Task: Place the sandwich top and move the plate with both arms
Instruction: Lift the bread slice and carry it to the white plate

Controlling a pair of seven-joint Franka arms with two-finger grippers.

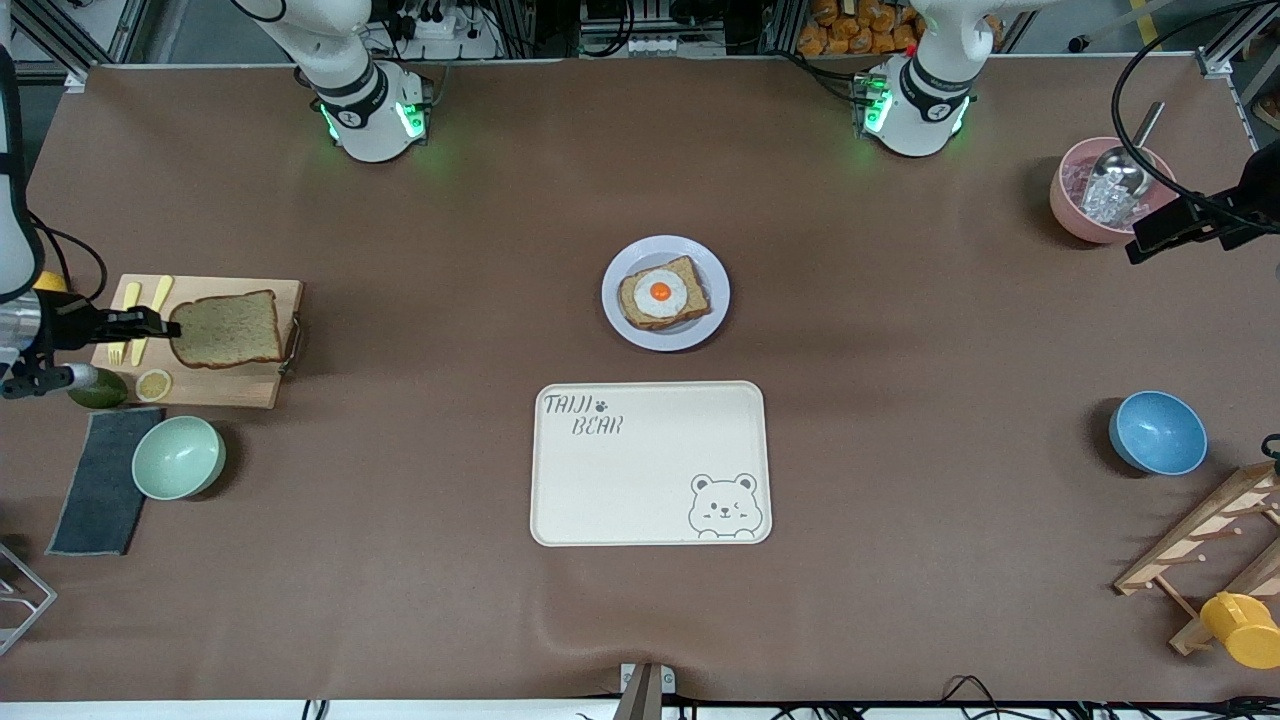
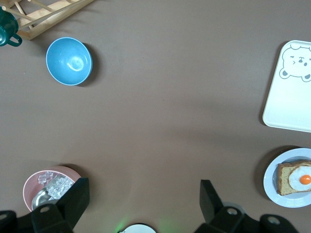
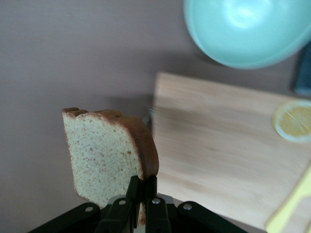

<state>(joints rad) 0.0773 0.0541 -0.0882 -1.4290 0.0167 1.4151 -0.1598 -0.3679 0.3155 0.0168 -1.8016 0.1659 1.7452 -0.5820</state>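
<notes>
At the left edge of the front view, the right arm's black pincer (image 1: pixel 165 327) hangs over the pale wooden cutting board (image 1: pixel 255 385) and is clamped on one edge of the sandwich top (image 1: pixel 228 329), a roughly square slice of light tan wholemeal bread with a darker brown crust. The slice is lifted above the board. In the right wrist view the slice (image 3: pixel 104 158) stands up from the closed fingers (image 3: pixel 132 201), with the board (image 3: pixel 218 145) and a mint green bowl (image 3: pixel 248 29) underneath. On the board lie yellow utensils (image 1: pixel 145 310) and a lemon slice (image 1: pixel 153 385). Lower left in the front view, the mint green bowl (image 1: pixel 178 457) sits beside a dark grey cloth (image 1: pixel 100 480).

At the centre of the frame, the small round pale lavender-white plate (image 1: pixel 622 320) rests on the brown tabletop (image 1: pixel 900 350), carrying a darker toast slice topped with a fried egg (image 1: pixel 662 293). Just below it lies a cream rectangular tray with a bear drawing (image 1: pixel 650 462).

At the right edge, the left arm's black pincer (image 1: pixel 1150 232) waits in the air just beside a pink bowl of ice holding a metal scoop (image 1: pixel 1075 210). The left wrist view shows its fingers (image 2: pixel 73 201) spread wide with nothing between them. Lower right are a blue bowl (image 1: pixel 1157 432), a wooden rack (image 1: pixel 1210 540) and a yellow cup (image 1: pixel 1243 628).
</notes>
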